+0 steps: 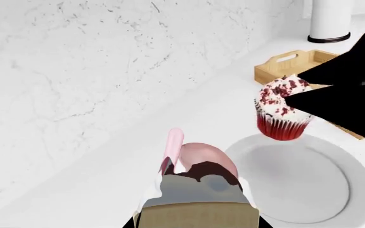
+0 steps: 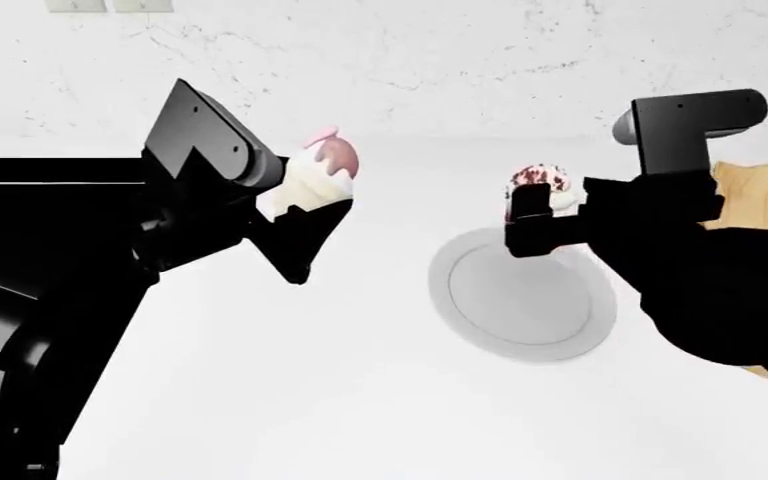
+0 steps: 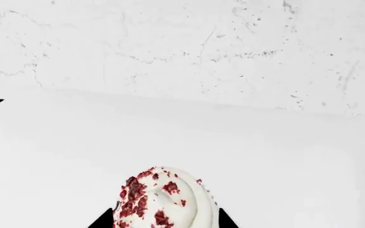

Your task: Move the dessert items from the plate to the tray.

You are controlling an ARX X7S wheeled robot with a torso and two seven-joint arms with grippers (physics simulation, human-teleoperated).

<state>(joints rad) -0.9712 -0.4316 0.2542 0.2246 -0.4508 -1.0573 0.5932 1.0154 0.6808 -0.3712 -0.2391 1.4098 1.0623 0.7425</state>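
Observation:
My left gripper (image 2: 307, 215) is shut on the cream cone-shaped pastry with a pink top (image 2: 320, 170), held in the air left of the plate; the pastry fills the near part of the left wrist view (image 1: 198, 183). My right gripper (image 2: 534, 215) is shut on the cupcake with red wrapper, white frosting and red sprinkles (image 2: 539, 187), held above the far edge of the white plate (image 2: 524, 295). The cupcake shows in the left wrist view (image 1: 284, 108) and in the right wrist view (image 3: 163, 199). The plate (image 1: 309, 183) is bare. The light-brown wooden tray (image 2: 758, 195) lies right of the plate, mostly behind my right arm.
A white marble wall (image 2: 491, 60) backs the white counter (image 2: 357, 400). A white cylinder with a black base (image 1: 330, 21) stands beyond the tray (image 1: 293, 64) in the left wrist view.

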